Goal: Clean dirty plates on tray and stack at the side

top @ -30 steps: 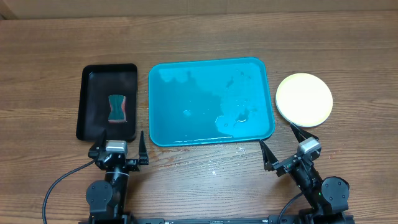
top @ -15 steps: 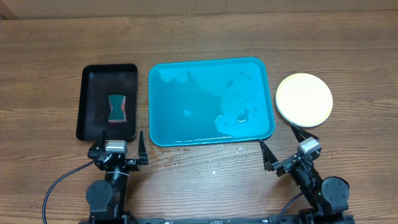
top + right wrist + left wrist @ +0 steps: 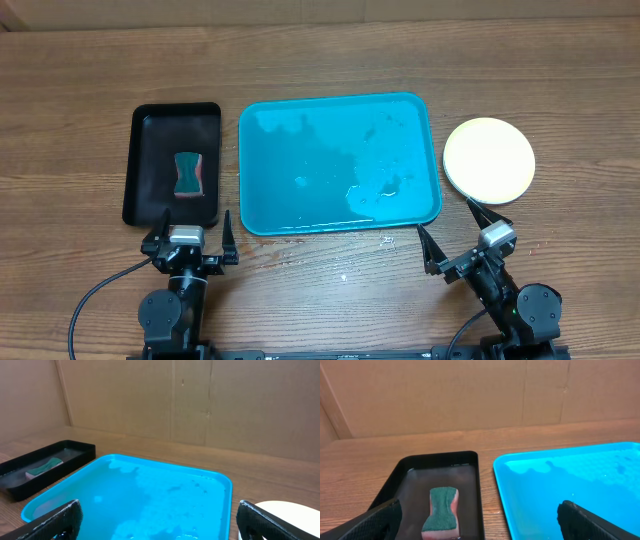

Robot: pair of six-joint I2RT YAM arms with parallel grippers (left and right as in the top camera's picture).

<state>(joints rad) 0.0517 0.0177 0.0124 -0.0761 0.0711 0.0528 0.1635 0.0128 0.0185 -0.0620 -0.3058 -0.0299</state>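
Plates, round, pale yellow-green, sat stacked on wooden bench just right of wet teal-blue rectangular plastic tray | left fingers stood wide apart | right fingers stood wide apart

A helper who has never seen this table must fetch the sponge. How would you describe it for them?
Find the large teal tray in the middle of the wooden table; a smaller black tray lies just left of it. The sponge lies inside the black tray, alone: a waisted block with a green scouring top over a pinkish-red body.
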